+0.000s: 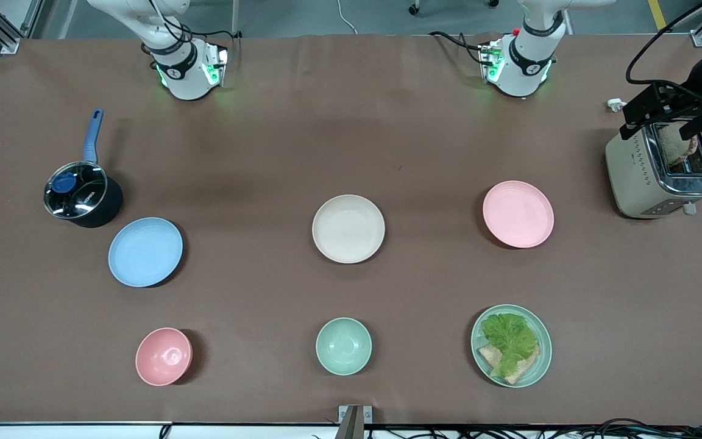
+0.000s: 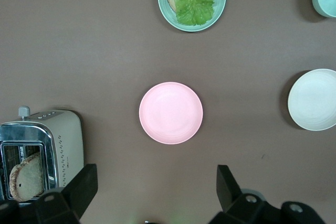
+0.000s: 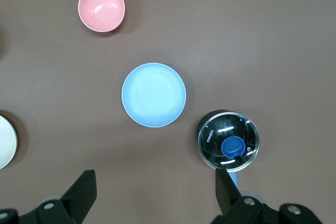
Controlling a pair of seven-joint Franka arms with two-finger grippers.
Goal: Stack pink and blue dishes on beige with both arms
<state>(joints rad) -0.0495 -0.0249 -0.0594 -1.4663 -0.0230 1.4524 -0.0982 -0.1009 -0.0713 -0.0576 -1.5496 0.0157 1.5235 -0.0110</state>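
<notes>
The pale pink plate (image 1: 518, 214) lies toward the left arm's end of the table, and the light blue plate (image 1: 145, 252) toward the right arm's end. Between them, mid-table, sits the beige plate (image 1: 348, 228), bare. High over the table my left gripper (image 2: 156, 192) is open, looking down on the pink plate (image 2: 170, 113), with the beige plate (image 2: 314, 99) off to one side. My right gripper (image 3: 155, 192) is likewise open and high, with the blue plate (image 3: 154, 95) below it. My left gripper shows in the front view; so do the arms' bases.
A lidded dark pot (image 1: 80, 195) with a blue handle stands close to the blue plate. A toaster (image 1: 637, 177) holding bread stands near the pink plate, under my left gripper. Nearer the camera are a pink bowl (image 1: 164, 356), a mint bowl (image 1: 343, 346) and a mint plate (image 1: 546, 341) with lettuce and bread.
</notes>
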